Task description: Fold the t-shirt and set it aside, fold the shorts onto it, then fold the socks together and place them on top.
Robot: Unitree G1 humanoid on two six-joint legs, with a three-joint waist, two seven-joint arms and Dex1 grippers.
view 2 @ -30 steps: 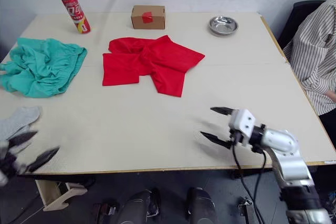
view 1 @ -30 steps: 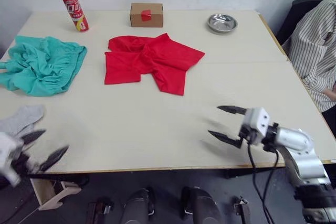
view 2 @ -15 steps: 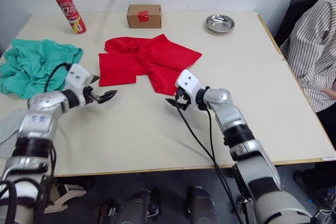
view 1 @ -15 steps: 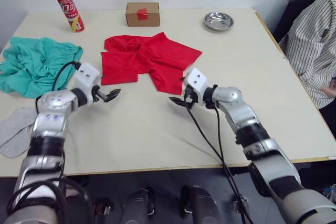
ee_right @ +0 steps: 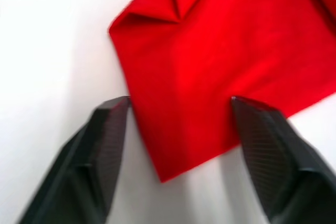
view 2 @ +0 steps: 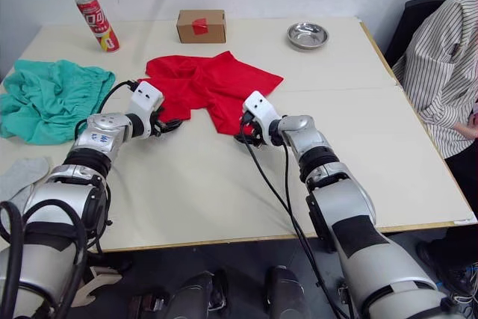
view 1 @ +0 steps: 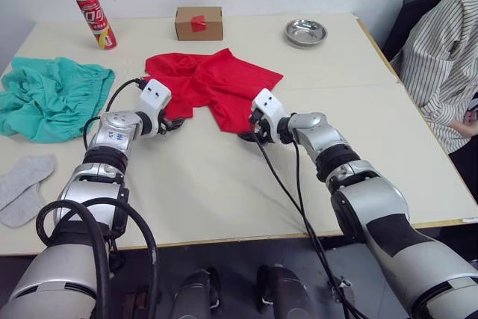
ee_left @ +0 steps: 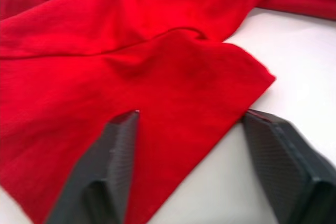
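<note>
With both our left gripper (ee_left: 191, 145) and right gripper (ee_right: 176, 129) spread open over the t-shirt's (view 1: 216, 84) near corners and holding nothing, we risk pinching only one layer, dragging it crooked.

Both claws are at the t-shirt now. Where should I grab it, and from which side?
Take the t-shirt by its two near corners, coming from the table's near edge. In the wrist views each corner lies flat on the table and points between open fingers: the left claw straddles the near-left corner, the right claw the near-right one. Probably slide one finger under each hem, then close.
</note>
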